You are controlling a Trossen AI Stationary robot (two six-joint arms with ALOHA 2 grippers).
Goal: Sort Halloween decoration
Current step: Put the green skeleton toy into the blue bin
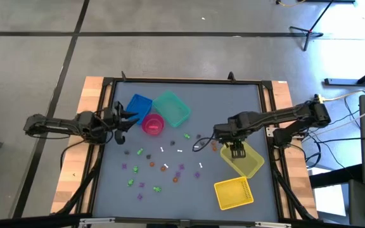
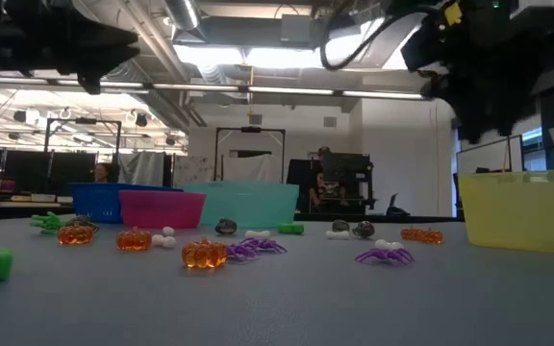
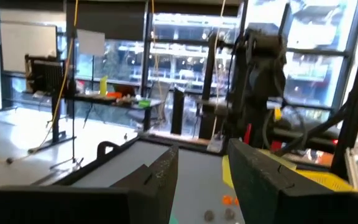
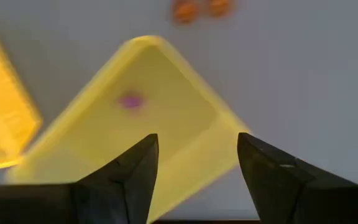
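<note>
Small Halloween trinkets lie scattered on the grey table top (image 1: 170,161): orange pumpkins (image 2: 205,253), purple spiders (image 2: 385,255), green and white pieces. One purple trinket (image 4: 130,100) lies on the floor of the yellow bin (image 4: 148,118). My right gripper (image 4: 197,174) hangs open above this bin (image 1: 249,161), pointing down, with nothing between its fingers. My left gripper (image 1: 132,117) is at the table's left side, next to the blue bin (image 1: 138,106). It points level across the table and stands open (image 3: 204,180) and empty.
A pink bin (image 1: 153,124) and a teal bin (image 1: 172,107) stand beside the blue one at the far left. A second yellow tray (image 1: 234,192) lies near the front right. Two orange trinkets (image 4: 197,9) lie just outside the yellow bin.
</note>
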